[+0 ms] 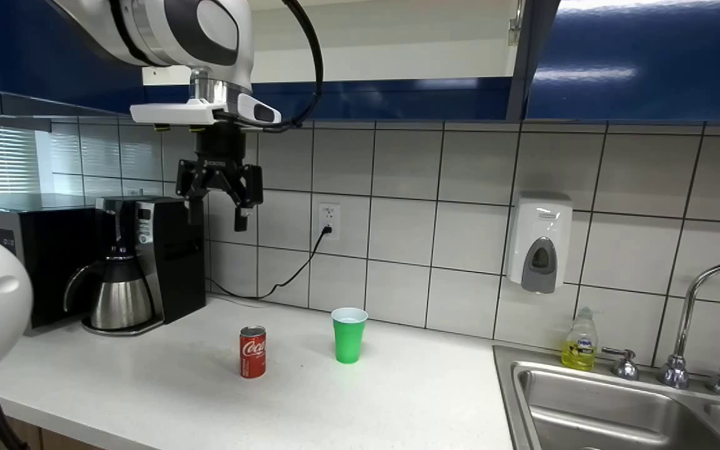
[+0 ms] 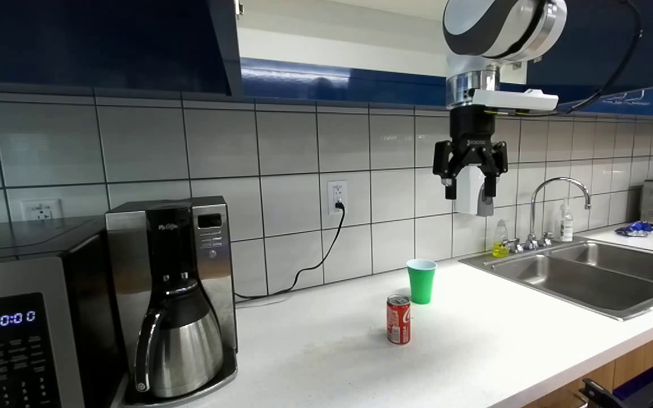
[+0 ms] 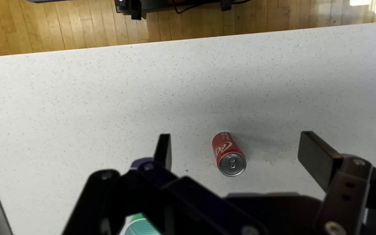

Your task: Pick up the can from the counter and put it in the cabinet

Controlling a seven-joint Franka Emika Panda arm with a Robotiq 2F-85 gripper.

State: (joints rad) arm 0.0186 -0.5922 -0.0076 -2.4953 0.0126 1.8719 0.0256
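Observation:
The red can point(image 1: 252, 359) point(image 2: 398, 326) stands upright on the white counter point(image 1: 166, 387) point(image 2: 326, 362), its silvery top facing up. High above the worktop, my gripper point(image 1: 217, 217) point(image 2: 470, 190) points straight down with its jaws wide apart and nothing held. In the wrist view the can point(image 3: 223, 145) shows in the gap between the fingers point(image 3: 318, 160), well below them and untouched. Overhead, the cabinet point(image 1: 397, 99) point(image 2: 304, 73) has its pale interior exposed above a dark blue lower edge; the arm covers part of it in both exterior views.
A green cup point(image 1: 349, 337) point(image 2: 421, 283) stands close to the can, nearer the tiled wall. The coffee maker point(image 1: 179, 262) point(image 2: 213, 272) and microwave point(image 2: 20, 317) occupy one end; a steel sink point(image 1: 507, 375) lies at the opposite end. A soap dispenser point(image 1: 538, 244) hangs on the wall.

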